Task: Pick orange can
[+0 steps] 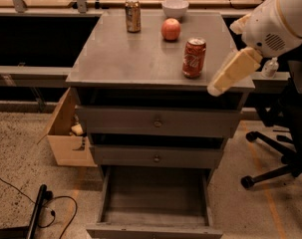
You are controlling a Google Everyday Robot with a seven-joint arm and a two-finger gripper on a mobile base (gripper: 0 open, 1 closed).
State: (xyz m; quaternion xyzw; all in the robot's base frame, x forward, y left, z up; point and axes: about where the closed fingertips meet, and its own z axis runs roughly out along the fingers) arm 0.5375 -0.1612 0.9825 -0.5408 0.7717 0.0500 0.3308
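Pincer (219,85): at the right front edge of the bench (115,59), at the end of a cream arm that comes in from the upper right. It is well above the bench top and just off its corner. It is wide open. It holds nothing.

Nearest item: red can (194,58), upright, just to the left of the pincer and apart from it. White Coca-Cola script is readable on its side. This is not the item called for.

Next outward: apple (171,29), further back and to the left. White bowl (175,7), beyond the apple at the back edge.

Task item: orange can (133,15), upright near the back of the bench. It is well apart from the pincer, on the far side of the apple and to its left. The body is dull orange-brown with a silver top. The label cannot be read.

Below the pincer: bottom drawer (155,198) pulled out, the two above closed. Cardboard box (66,133) on the floor to the far left.

Progress, as judged: early stage. The orange can is untouched and no grasp is made. Remaining work is a reach across the bench past the red can and apple, closure on the orange can, and a lift.
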